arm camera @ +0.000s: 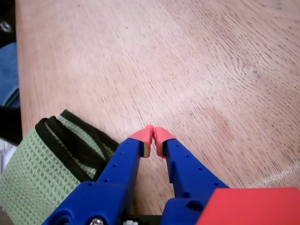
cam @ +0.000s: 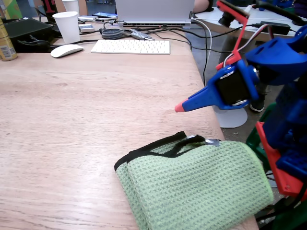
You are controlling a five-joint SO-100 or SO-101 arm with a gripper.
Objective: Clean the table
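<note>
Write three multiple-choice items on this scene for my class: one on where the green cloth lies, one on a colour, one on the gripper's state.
1. Where does the folded green waffle-weave cloth lie?
A. on the white keyboard
B. on the light-brown wooden table, near its edge
C. in the gripper

2. What colour are the tips of the blue plastic gripper?
A. red
B. yellow
C. black

3. The gripper is:
A. shut on the cloth
B. wide open
C. shut, empty

Key: B, the cloth rests on wood by the edge; A, the wrist view shows red tips; C, the tips meet with nothing between.
</note>
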